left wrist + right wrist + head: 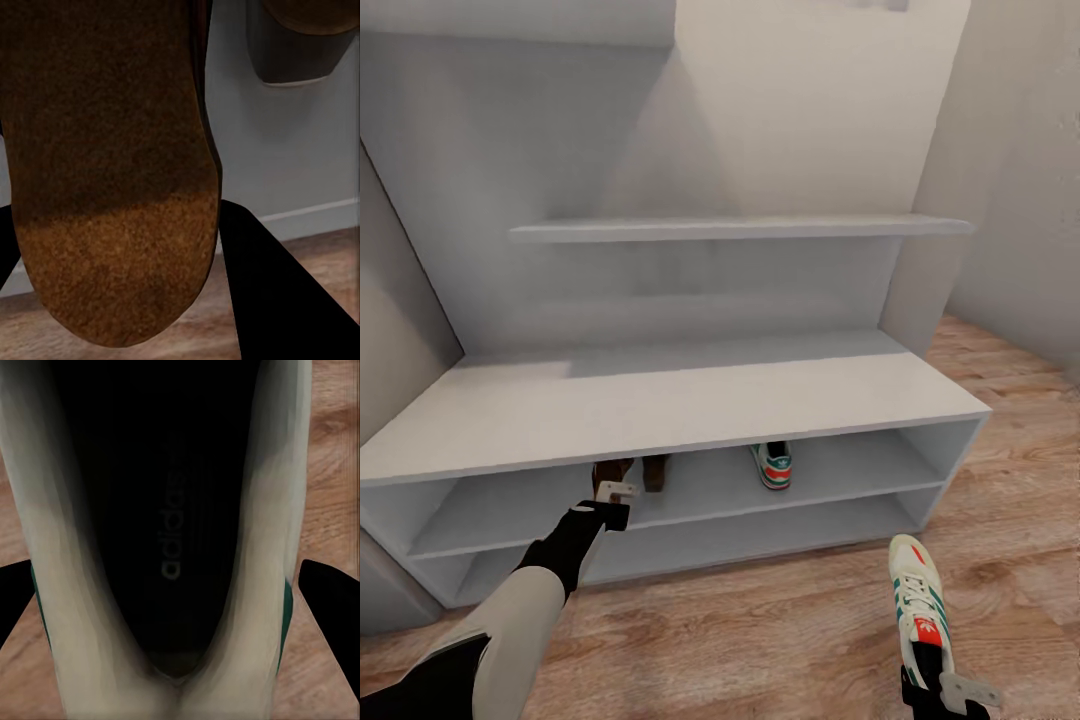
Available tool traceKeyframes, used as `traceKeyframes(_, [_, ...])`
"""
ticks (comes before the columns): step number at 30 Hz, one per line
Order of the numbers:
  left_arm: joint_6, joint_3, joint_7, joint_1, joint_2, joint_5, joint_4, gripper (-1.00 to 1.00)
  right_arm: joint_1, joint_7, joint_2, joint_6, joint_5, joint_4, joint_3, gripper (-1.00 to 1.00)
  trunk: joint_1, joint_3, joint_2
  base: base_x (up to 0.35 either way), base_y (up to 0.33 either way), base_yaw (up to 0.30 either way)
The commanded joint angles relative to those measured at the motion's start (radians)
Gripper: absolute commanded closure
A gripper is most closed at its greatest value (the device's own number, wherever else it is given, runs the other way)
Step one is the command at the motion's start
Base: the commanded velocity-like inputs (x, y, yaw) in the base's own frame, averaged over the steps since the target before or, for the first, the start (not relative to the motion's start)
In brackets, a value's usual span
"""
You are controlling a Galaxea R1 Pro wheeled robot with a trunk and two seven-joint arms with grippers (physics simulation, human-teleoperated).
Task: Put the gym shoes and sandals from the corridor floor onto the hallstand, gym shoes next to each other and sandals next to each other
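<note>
Pale grey and matte, the hallstand point(660, 410) is spreading wide and low across the head view, its flat top slab sitting over two open shelf tiers, with a thin grey wall shelf point(740, 228) floating above; light brown wood-grain planks of the corridor floor point(760, 620) are running in front of it. On the upper tier two slim brown sandals point(632, 472) are lying just beside each other, and one white gym shoe on the shelf point(772, 465), green-striped with a red-orange heel patch, is sitting well apart to their right. The left gripper point(615, 497) is reaching to the shelf edge at the nearer sandal; in the left wrist view that sandal's grainy brown sole point(112, 187) is lying between the dark fingers point(277, 300), though whether they are pinching it cannot be told. The second gym shoe point(918, 590) is held up in the air in front of the rack's right end, heel in the right gripper point(945, 690); the right wrist view is looking into its dark insole point(169, 525), black fingers point(330, 600) flanking both white sides.
</note>
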Motion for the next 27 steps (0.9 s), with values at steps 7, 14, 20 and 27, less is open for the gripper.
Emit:
traceKeyframes(7, [0.007,0.005,0.005,0.000,0.003,-0.013,-0.005,1.00,-0.001,0.000,0.000,-0.004,-0.003,0.001,-0.001,1.00,0.000,-0.001,0.000,0.000,0.000,-0.017])
traceKeyframes(14, [0.012,0.012,0.017,0.000,0.011,-0.015,-0.014,1.00,-0.001,0.000,0.000,-0.004,-0.003,0.001,-0.001,1.00,0.000,-0.001,0.000,0.000,0.000,0.000])
traceKeyframes(20, [0.012,0.010,0.055,0.000,0.011,-0.013,-0.012,1.00,-0.001,0.000,0.000,-0.004,-0.003,0.001,-0.001,1.00,0.000,-0.001,0.000,0.000,0.000,0.000])
traceKeyframes(27, [0.007,0.006,0.058,0.000,0.009,-0.011,-0.003,1.00,-0.001,0.000,0.000,-0.004,-0.003,0.001,-0.001,1.00,0.000,-0.001,0.000,0.055,0.000,0.000])
